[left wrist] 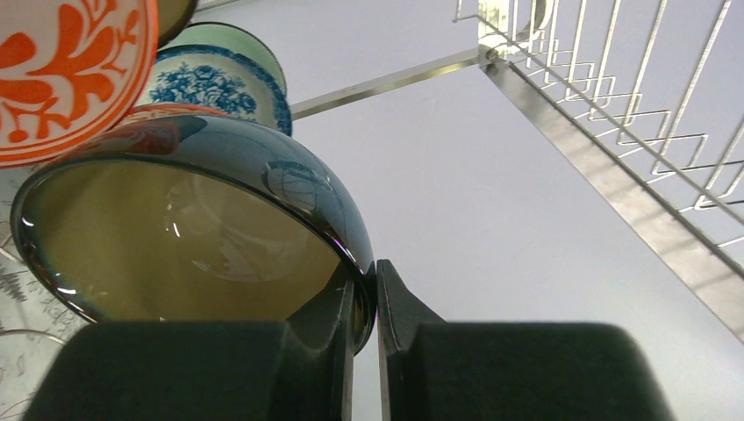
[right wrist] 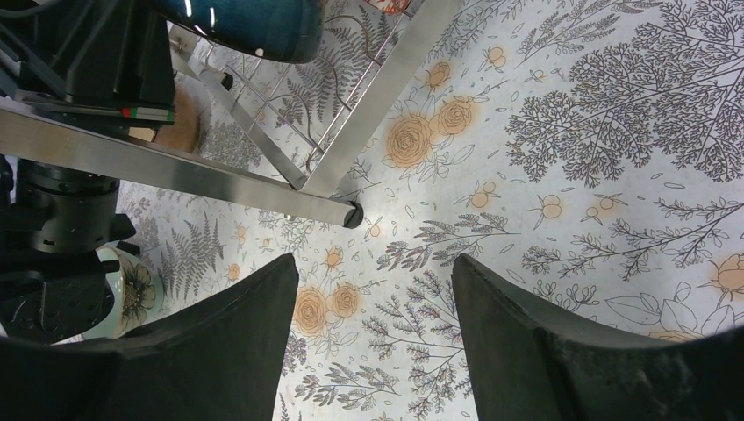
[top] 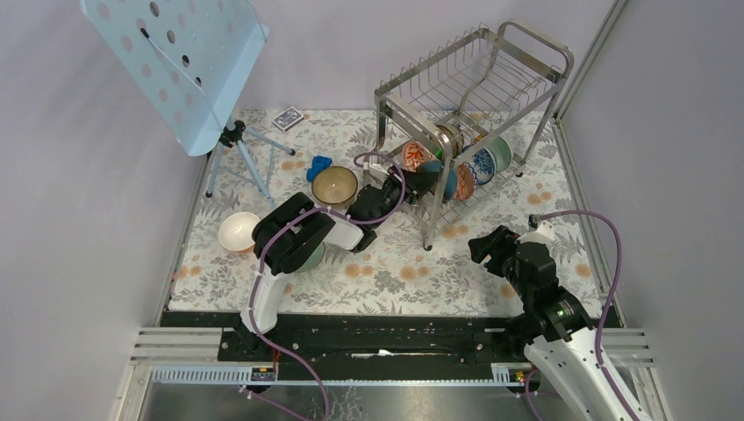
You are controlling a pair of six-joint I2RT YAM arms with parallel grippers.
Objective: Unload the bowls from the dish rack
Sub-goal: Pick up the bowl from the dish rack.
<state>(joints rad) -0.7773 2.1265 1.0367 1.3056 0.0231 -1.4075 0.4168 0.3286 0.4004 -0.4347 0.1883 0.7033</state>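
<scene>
Glossy dark bowl [left wrist: 175, 237], tan inside | left gripper [left wrist: 366, 294] pinching its rim | right gripper [right wrist: 375, 285] jaws apart

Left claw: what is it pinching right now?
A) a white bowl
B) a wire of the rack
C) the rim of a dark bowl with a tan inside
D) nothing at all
C: in the left wrist view, the left claw is closed on the rim of the dark bowl, whose tan inside is showing.
</scene>
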